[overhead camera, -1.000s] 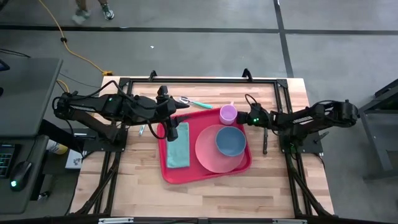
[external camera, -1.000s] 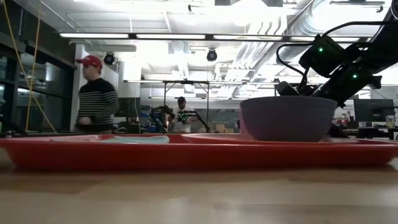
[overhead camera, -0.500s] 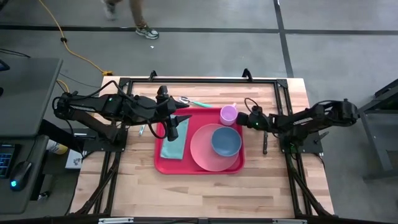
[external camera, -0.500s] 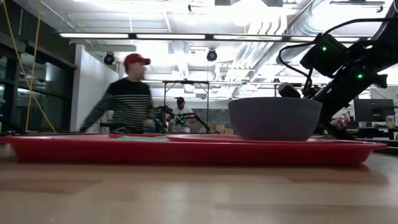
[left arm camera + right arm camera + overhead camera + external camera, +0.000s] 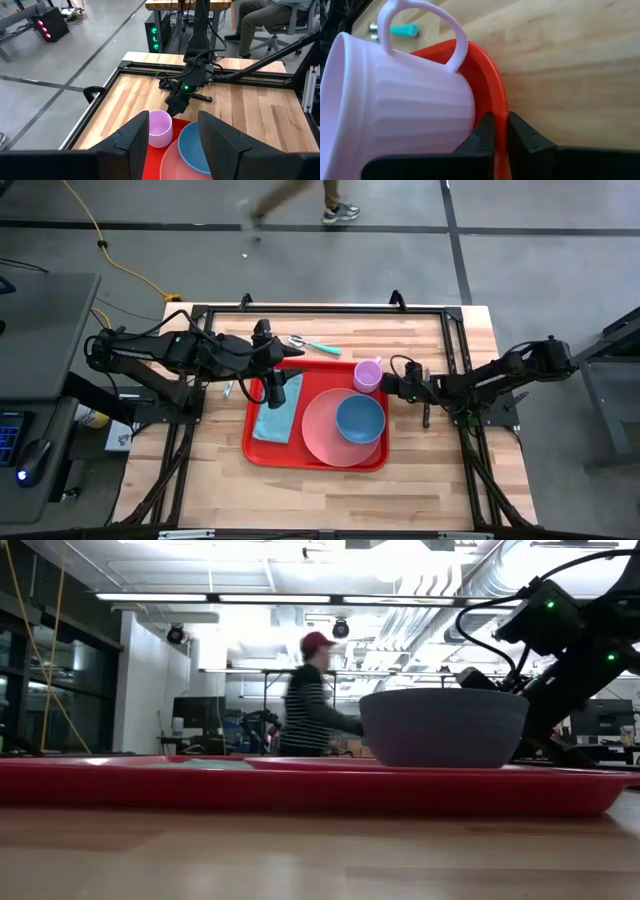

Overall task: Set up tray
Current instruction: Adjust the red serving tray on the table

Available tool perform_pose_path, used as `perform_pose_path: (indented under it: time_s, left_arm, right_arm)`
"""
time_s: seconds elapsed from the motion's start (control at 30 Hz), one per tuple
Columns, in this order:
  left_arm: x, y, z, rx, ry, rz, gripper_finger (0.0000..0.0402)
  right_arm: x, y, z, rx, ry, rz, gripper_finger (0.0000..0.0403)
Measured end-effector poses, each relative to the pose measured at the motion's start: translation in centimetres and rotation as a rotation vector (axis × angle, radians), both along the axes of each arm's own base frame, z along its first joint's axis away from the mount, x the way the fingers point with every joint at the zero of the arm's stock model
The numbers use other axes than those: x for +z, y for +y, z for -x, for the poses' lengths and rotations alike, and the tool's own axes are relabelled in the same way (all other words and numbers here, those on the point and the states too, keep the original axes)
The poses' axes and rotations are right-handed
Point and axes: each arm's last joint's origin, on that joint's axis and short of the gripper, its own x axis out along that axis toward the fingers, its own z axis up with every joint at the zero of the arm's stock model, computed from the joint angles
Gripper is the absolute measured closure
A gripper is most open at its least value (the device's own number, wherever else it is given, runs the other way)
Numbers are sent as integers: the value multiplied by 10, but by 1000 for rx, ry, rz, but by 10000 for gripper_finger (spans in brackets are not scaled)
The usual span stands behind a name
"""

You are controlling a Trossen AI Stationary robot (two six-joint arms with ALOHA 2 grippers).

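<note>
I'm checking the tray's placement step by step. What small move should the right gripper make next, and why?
Probably release: the right gripper is shut on the tray rim beside the pink mug, and the tray looks square to the table edges, near the centre.

The tray (image 5: 262,452) is a large red rectangle of plastic with rounded corners and a low raised rim. It lies flat on the bench (image 5: 440,470) at the centre of the high view, its long sides nearly square to the frame. In the low view its near rim (image 5: 300,790) runs as a red band across almost the whole width. In the right wrist view two dark fingers (image 5: 482,131) pinch its thin rim (image 5: 492,75) between them.
</note>
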Motion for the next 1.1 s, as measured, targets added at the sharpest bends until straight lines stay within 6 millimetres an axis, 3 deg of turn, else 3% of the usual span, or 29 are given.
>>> perform_pose_path:
  time_s: [0.27,0.5,0.77,1.1]
  left_arm:
    - [-1,-1,0,-20,11,8,202]
    - [-1,-1,0,-22,11,9,202]
    - [-1,-1,0,-21,10,8,202]
    - [-1,-1,0,-19,8,13,202]
  right_arm:
    - [-3,14,3,56,41,-20,399]
    - [-4,11,4,54,62,-10,397]
    - [-5,11,5,121,107,41,345]
    - [-5,11,5,250,174,137,330]
